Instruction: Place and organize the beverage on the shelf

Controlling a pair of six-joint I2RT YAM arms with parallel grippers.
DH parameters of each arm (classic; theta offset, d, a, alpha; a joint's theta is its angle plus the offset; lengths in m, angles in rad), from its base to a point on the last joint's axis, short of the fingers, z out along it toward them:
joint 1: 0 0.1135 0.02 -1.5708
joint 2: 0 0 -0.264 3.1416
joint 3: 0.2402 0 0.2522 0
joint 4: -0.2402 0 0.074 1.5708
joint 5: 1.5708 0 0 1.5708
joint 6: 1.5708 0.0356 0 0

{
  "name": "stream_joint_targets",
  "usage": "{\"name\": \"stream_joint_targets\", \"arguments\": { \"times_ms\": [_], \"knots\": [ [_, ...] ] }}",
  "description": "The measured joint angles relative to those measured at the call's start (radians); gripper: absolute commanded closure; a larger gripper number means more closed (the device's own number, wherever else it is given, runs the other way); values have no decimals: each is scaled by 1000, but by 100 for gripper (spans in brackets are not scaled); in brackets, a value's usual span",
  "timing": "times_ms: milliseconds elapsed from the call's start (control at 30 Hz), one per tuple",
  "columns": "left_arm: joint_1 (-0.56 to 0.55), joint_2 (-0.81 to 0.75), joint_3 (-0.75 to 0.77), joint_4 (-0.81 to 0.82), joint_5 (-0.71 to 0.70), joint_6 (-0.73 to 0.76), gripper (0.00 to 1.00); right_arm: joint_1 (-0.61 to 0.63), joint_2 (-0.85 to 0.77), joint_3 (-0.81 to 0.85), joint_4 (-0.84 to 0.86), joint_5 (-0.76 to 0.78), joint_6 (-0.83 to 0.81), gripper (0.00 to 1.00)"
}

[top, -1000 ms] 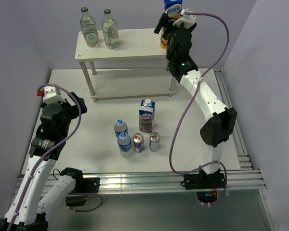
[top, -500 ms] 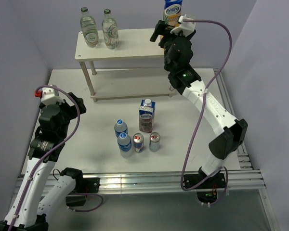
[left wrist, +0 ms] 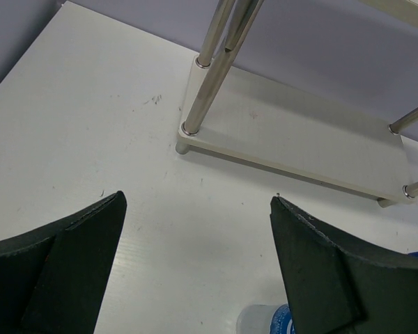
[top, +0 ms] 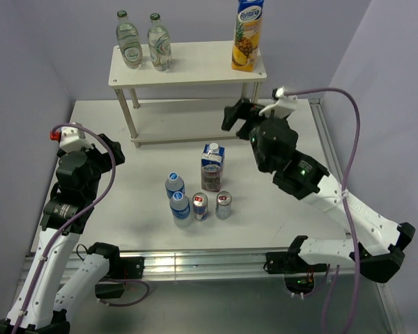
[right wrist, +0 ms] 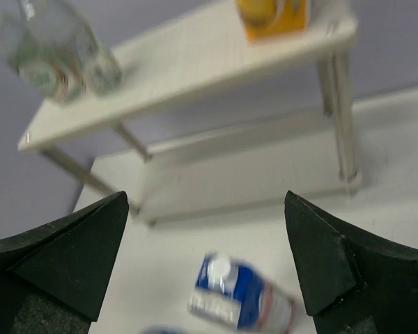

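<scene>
Hovering with fingers apart and empty, our right gripper (right wrist: pixel 205 209) gives us a blurred view in which the glass bottles (right wrist: pixel 52 52) smear and the juice carton (right wrist: pixel 273 17) is cut off at the top edge. Our left gripper (left wrist: pixel 196 202), likewise spread on nothing, catches a plastic bottle (left wrist: pixel 262 320) clipped by the frame's bottom. The shelf (top: pixel 188 66) stands at the far side of the white table (top: pixel 125 202), lilac walls (top: pixel 28 49) around.
</scene>
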Motion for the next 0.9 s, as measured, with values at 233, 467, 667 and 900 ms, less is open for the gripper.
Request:
{"name": "stream_joint_targets", "arguments": {
  "times_ms": [233, 467, 667, 900],
  "knots": [
    [0, -5, 0, -2, 13, -1, 9, 85, -3, -173, -248, -107, 253, 0],
    [0, -26, 0, -2, 14, -1, 9, 93, 175, -179, -344, -197, 358, 0],
    [0, -26, 0, -2, 14, -1, 9, 93, 251, -116, -362, -209, 373, 0],
    [0, -33, 0, -1, 14, -1, 9, 94, 320, -38, -386, -207, 374, 0]
  ]
}}
